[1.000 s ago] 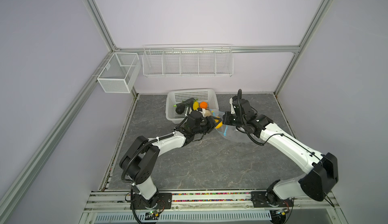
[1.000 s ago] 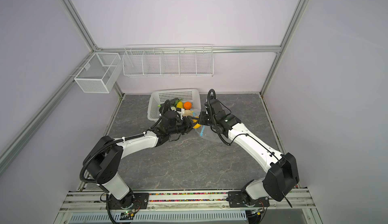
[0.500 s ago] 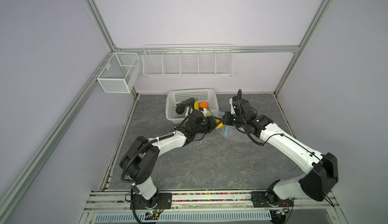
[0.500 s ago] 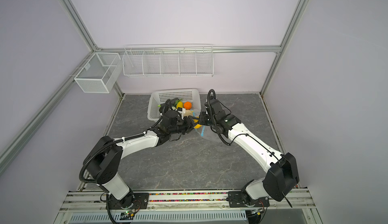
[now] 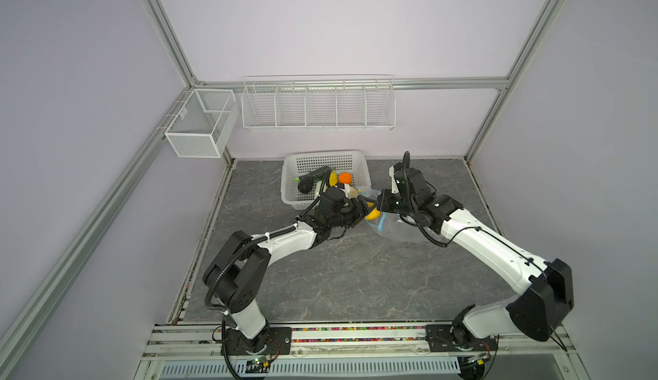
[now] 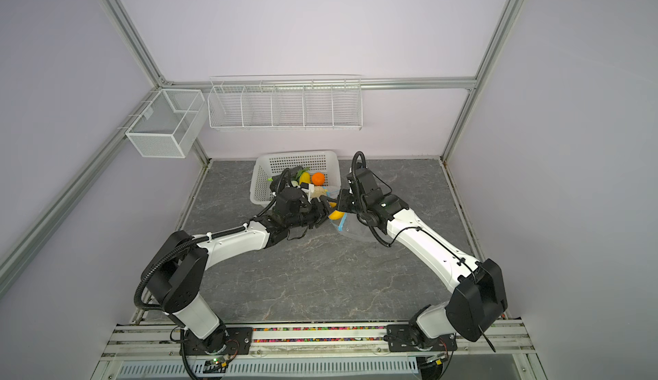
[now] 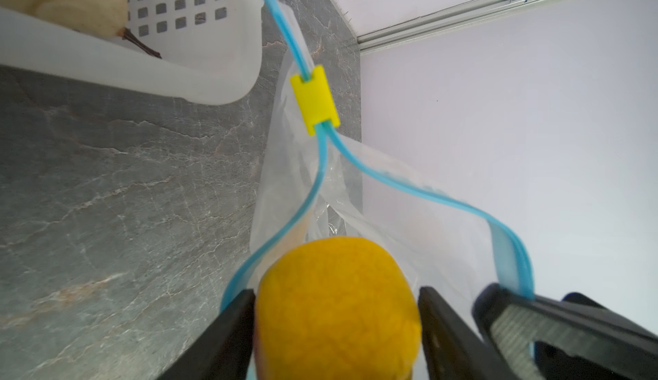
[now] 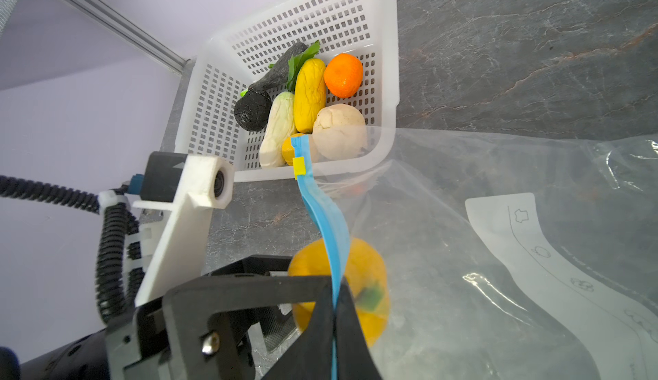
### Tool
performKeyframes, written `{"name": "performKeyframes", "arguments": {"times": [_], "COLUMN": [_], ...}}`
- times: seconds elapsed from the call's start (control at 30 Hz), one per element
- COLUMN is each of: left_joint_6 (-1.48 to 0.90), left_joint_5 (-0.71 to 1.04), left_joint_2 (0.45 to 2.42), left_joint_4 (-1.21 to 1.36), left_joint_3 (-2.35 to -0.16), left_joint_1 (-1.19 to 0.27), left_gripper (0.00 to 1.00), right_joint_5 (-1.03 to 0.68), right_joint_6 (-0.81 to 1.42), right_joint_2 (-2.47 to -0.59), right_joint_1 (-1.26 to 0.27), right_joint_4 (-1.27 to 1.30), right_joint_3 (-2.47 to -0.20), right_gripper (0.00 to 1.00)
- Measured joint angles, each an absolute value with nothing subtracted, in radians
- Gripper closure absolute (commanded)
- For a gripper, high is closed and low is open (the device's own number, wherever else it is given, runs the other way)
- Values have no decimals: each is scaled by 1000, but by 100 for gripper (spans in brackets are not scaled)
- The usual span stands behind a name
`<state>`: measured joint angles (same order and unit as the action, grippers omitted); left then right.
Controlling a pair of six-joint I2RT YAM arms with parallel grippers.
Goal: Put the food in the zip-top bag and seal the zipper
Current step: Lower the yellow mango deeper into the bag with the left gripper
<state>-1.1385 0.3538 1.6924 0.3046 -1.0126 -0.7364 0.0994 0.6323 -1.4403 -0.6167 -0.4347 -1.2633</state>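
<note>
not much has shifted since a second ago tbh: both arms sit where they were at the bag mouth and the yellow fruit (image 5: 372, 213) hasn't gone anywhere, though the left tool (image 5: 366, 210) looks a bit slacker around it.

in both top views the zip-top bag (image 5: 397, 228) lies on the table (image 5: 338, 271) just right of the white basket (image 5: 320, 163), with its mouth end raised toward the two tools. the right tool (image 5: 382, 204) is right at that mouth and the left one meets it from the other side, so the left arm is the one doing the feeding.

left wrist view: the tool's fingers (image 7: 231, 328) are spread either side of the fruit. one touches it and the other looks a hair off, so my guess is it's letting go. the zipper (image 7: 319, 179) splits into two lips this side of the yellow slider (image 7: 314, 104), and the fruit sits right between them. the strip's long axis runs straight away from the tool toward the basket, so the drop is basically forward and down into the gap.

right wrist view: the right tool (image 8: 334, 310) is pressed together on one zipper lip, holding it up. the fruit shows just behind that lip, partly through the film. the rest of the food (image 8: 309, 90) is in the basket, so there's plenty left to do.
</note>
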Motion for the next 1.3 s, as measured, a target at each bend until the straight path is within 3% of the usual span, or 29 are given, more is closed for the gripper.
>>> {"name": "performKeyframes", "arguments": {"times": [1.07, 1.3], "left_joint_6": [-1089, -1056], "left_joint_5": [318, 306], "left_joint_2": [1623, 1621], "left_joint_4": [227, 178], "left_joint_3": [-1018, -1052], "left_joint_1": [-741, -748], "left_gripper": [24, 32], "right_joint_5": [88, 88], "right_joint_6": [633, 634], "right_joint_2": [-1440, -1440], "right_joint_1": [-617, -615], "right_joint_4": [-424, -418], "right_joint_3": [-1262, -1262], "right_gripper": [94, 94]}}
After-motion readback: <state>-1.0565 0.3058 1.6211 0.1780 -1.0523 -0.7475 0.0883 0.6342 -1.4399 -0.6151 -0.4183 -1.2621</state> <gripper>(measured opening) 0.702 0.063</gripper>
